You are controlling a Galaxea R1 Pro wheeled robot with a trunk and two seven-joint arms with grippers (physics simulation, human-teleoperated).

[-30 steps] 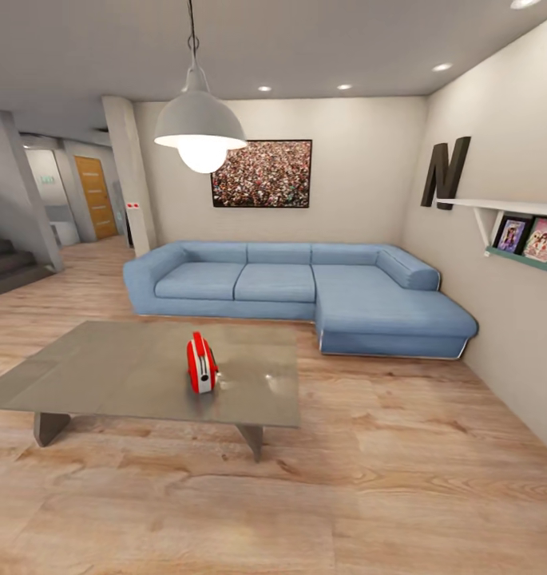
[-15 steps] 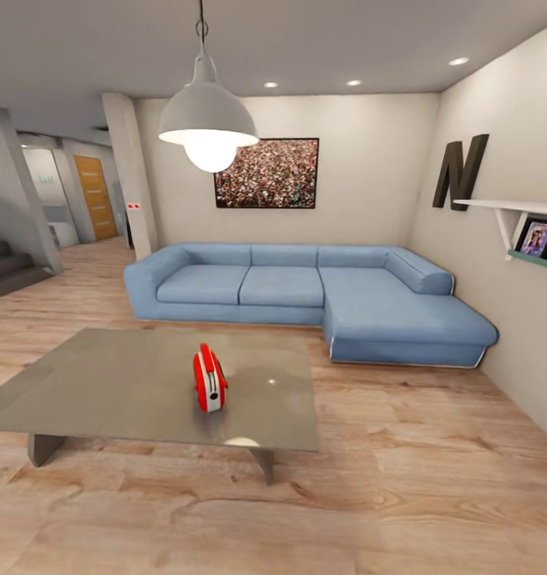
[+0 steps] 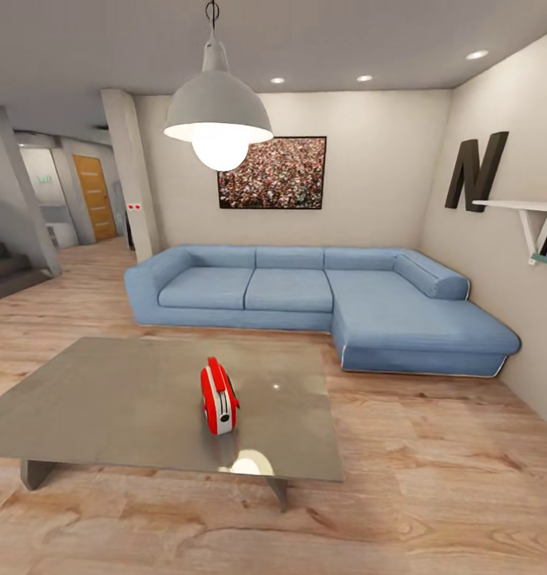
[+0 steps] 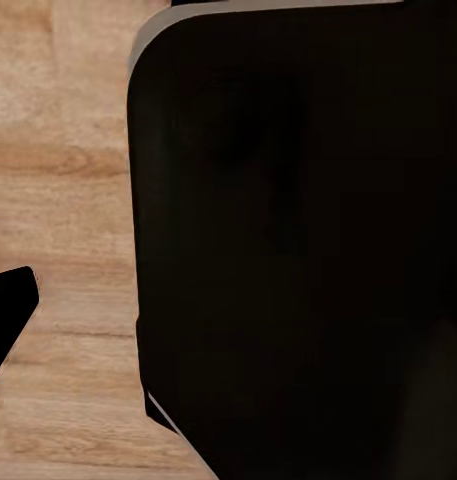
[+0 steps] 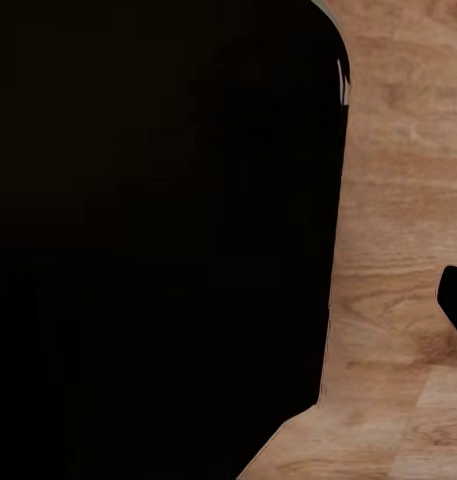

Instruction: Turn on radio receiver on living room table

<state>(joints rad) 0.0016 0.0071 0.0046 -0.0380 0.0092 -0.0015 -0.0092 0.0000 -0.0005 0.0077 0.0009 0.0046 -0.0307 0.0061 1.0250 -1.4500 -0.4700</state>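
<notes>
The whole head view has shifted since a second ago: the camera has come nearer, so the radio receiver and the table loom larger, though neither has itself moved. The receiver stands upright on its edge near the table's front edge, toward the front right corner. Beyond lie the blue sofa and the pendant lamp. The wrist views show dark bodywork over wood floor; whether either gripper's jaws are apart or together I cannot tell. Best to halt squarely at the front edge before extending an arm.
</notes>
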